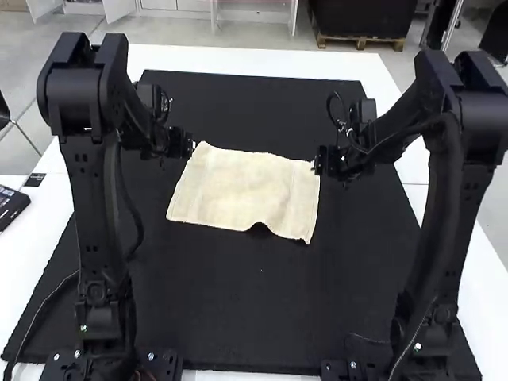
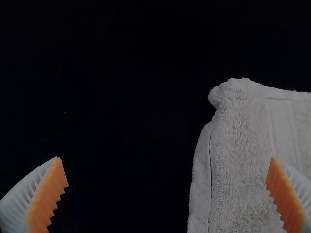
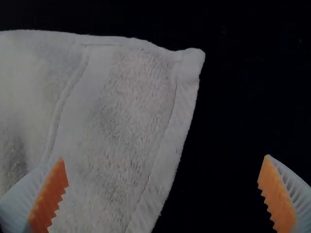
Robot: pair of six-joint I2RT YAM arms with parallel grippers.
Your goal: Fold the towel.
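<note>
One dark box [image 1: 12, 208] is sitting on the white table [image 1: 36, 246] at the high view's left edge. Beside it, a black mat [image 1: 230, 317] is stretching out flat, with bare strips running around the towel on its near and far sides. The left arm's gripper [image 1: 190, 146] is hovering at the towel's far left corner; its white ribbed fingers are standing wide apart and gripping nothing. In its wrist view, that corner is curling into a small knob. Between the grippers, the pale, fuzzy towel [image 1: 242, 190] is lying spread on the mat, its far edge dipping slightly and its near edge arching up right of the middle. Stitched hems are running along its sides. The right arm's gripper [image 1: 316, 165] is hovering at the far right corner, its orange pads [image 3: 50, 196] also facing each other across a broad gap, holding nothing.
</note>
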